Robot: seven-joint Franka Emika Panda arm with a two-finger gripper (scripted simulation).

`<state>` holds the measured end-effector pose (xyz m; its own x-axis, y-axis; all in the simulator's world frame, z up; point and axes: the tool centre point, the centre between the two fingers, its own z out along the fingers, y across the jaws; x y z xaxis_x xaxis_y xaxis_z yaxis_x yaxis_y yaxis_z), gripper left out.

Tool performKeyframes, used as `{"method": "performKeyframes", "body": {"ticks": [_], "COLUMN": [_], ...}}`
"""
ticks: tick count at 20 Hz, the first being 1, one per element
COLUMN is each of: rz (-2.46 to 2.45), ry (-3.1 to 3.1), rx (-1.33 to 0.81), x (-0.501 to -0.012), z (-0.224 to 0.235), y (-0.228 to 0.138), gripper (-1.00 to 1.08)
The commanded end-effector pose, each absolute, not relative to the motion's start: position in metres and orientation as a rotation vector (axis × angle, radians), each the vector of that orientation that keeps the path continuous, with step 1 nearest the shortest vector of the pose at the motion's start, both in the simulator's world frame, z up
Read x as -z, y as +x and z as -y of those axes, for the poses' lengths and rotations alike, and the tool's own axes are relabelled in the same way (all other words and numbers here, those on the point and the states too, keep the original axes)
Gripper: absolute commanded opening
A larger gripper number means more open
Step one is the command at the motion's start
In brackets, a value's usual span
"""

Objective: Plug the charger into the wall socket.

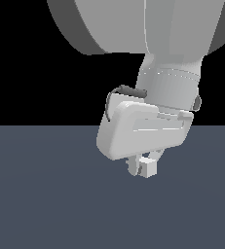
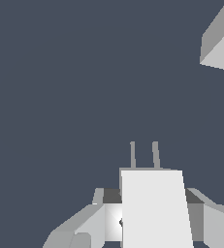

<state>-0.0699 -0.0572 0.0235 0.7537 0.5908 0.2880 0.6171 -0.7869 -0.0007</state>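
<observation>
The exterior view sits low and very close to the arm, facing level across the worktop (image 1: 46,204), so the arm fills the frame from 11 to 2 o'clock and the end effector (image 1: 142,165) hangs just right of centre. The wrist view looks along the end effector (image 2: 152,223) at the worktop (image 2: 60,97), close in, with the charger (image 2: 154,208) at 6 o'clock. Both views share the charger (image 1: 148,167), the end effector and the dark worktop.

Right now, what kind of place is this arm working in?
Probably a bare simulated test scene: a flat slate-grey floor under black emptiness, the gripper holding a plain white charger, and a white slab's corner.
</observation>
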Motion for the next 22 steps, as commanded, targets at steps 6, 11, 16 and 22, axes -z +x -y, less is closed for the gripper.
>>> {"method": "performKeyframes", "body": {"ticks": [6, 11, 16, 22], "rz": [0.794, 0.663, 0.592, 0.578], "ry": [-2.926, -2.971, -2.994, -3.000], "rx": [0.437, 0.443, 0.444, 0.442], "x": [-0.061, -0.086, -0.099, -0.101], "z": [0.078, 0.093, 0.102, 0.105], "y": [-0.055, -0.048, -0.044, -0.044], "gripper": [-1.00, -1.00, -1.00, -1.00]}}
